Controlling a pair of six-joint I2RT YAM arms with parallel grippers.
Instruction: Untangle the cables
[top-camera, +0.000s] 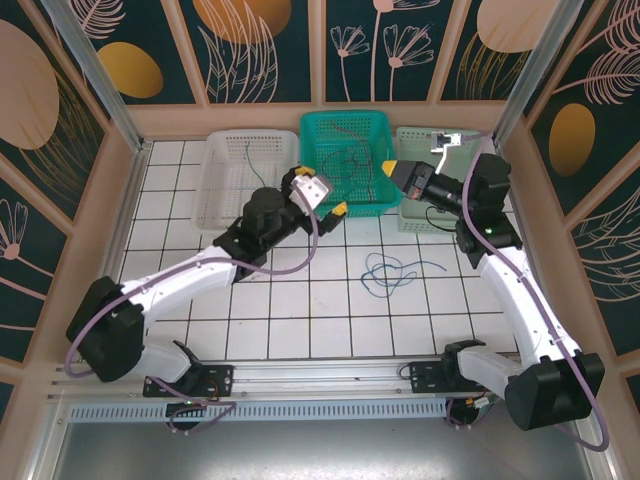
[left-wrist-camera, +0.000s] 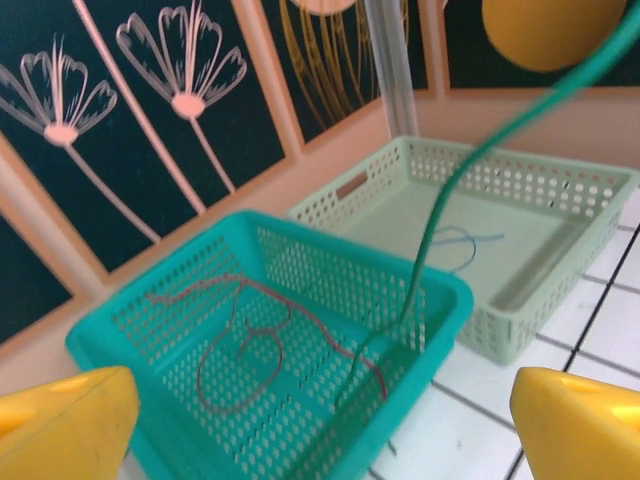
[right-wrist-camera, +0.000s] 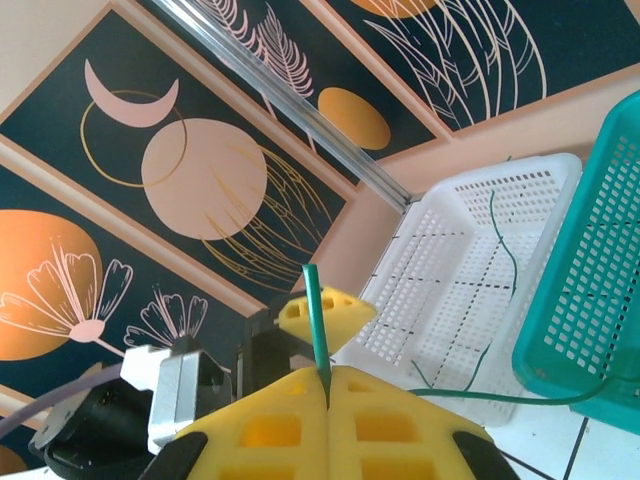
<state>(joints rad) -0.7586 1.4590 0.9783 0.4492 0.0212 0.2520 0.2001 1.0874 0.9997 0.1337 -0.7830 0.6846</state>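
**A:** Weak spot first, at the right jaws. They're closed flat on the green cable, and only a short stub pokes out above the pinch. We judge that any real tension pulls it out.

**B:** Left jaws?

**A:** Spread wide, holding nothing and touching nothing. They hang just in front of the teal basket, near the right jaws.

**B:** Where does the green run?

**A:** From the pinch it arcs down into the teal basket and ends beside the maroon cable. We can't tell whether the two cross or only lie close.

**B:** So if they're hooked, a lift drags the maroon along or shifts the basket.

**A:** That's our second worry. The third is that the two sets of jaws sit close together, so a careless closing move could hit the other arm instead of the wire.

**B:** Other cables?

**A:** There's a blue cable in the pale green basket and a second green cable in the white basket. A loose blue cable is coiled on the surface, apart from all the baskets.
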